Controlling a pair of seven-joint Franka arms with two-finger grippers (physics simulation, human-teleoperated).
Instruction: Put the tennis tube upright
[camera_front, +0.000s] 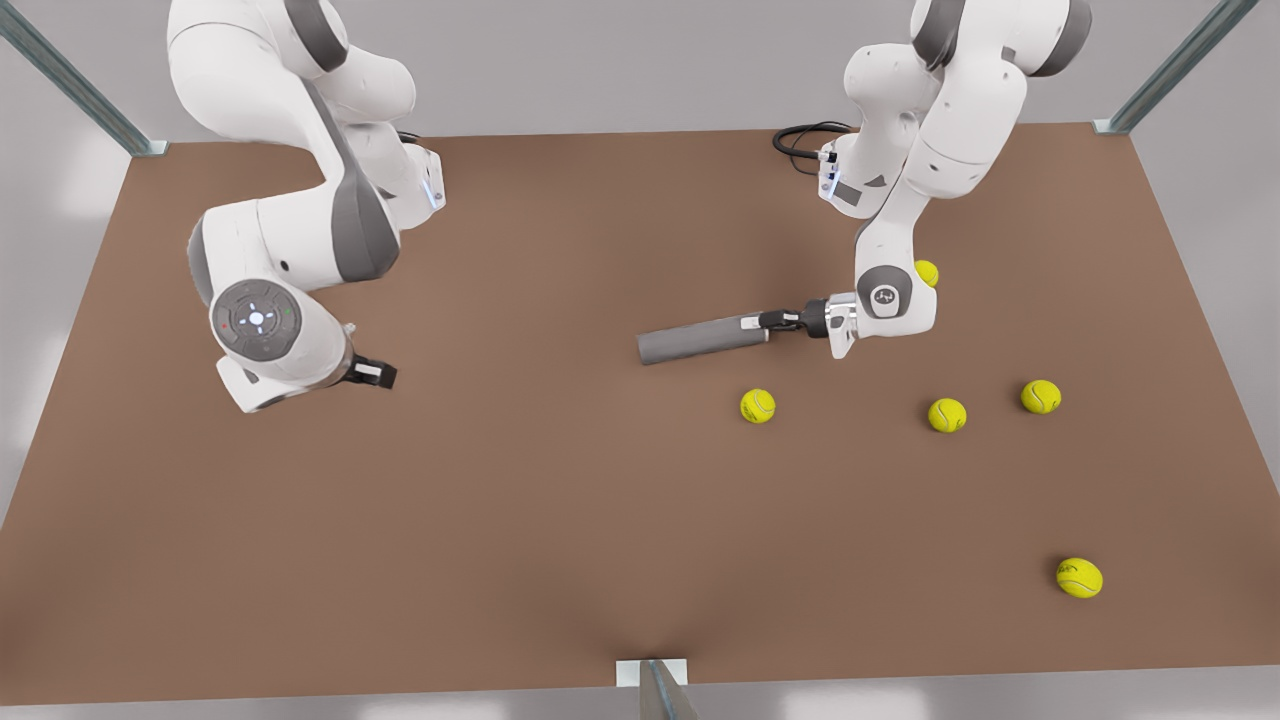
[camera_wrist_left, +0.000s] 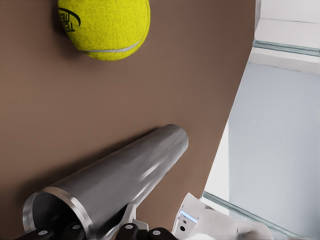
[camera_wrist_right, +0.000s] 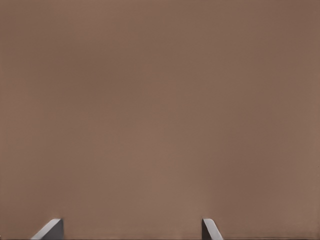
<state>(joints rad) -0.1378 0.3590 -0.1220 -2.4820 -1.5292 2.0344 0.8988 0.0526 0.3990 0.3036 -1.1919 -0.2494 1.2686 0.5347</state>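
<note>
The tennis tube is a slim grey metallic cylinder lying on its side on the brown table, right of centre in the front view. Its lighter rim faces my left gripper, which comes in level from the front view's right and is shut on the tube's wall at that open end. In the left wrist view the tube stretches away from the gripper. My right gripper waits low over bare table at the front view's left, its fingertips wide open with nothing between them.
Several yellow-green tennis balls lie at the front view's right: one just in front of the tube, others farther off, one partly behind the left arm. A black cable loops at the table's far edge.
</note>
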